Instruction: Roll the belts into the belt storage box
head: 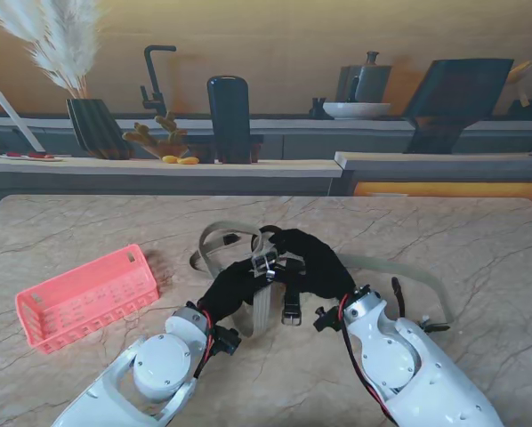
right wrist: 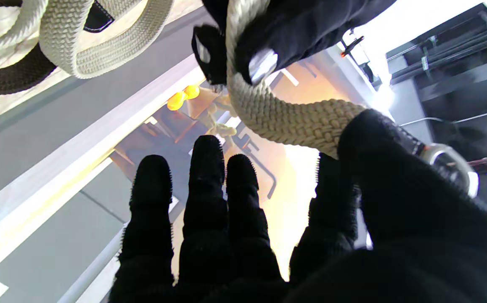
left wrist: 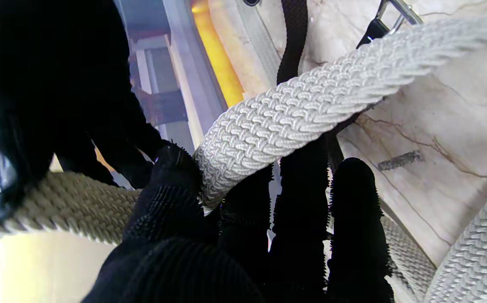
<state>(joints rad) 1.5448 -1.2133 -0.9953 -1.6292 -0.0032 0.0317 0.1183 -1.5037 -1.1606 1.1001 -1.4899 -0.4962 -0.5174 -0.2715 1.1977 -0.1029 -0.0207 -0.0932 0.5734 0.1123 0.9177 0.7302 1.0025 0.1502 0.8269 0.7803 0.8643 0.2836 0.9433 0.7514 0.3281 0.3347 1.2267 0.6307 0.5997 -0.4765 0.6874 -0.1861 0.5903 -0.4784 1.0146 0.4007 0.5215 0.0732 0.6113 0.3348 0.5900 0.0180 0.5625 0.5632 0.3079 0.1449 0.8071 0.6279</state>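
**Both gloved hands on one woven belt at the middle of the tabletop**

At the lower left of the stand view, a coral-pink slotted plastic storage basket [head: 86,298] sits on the marble-patterned tabletop [head: 479,249], holding no belt, well apart from the belts.

Just right of it, at lower centre, the left robot hand [head: 235,286], in a black glove, is closed on a pale beige braided fabric belt [head: 264,307]; in the left wrist view the belt [left wrist: 294,113] passes between thumb and fingers [left wrist: 353,198], its strap raised off the marble.

At the centre of the frame, a silver metal buckle [head: 264,262] shows between the two gloves, and a black woven belt [head: 291,307] hangs beside the beige strap. A second beige strap [head: 399,271] trails across the tabletop toward the right.

Right of centre, the right robot hand [head: 318,267], also black-gloved, pinches the beige belt between thumb and forefinger in its wrist view [right wrist: 294,122], the remaining fingers [right wrist: 205,176] extended and apart.
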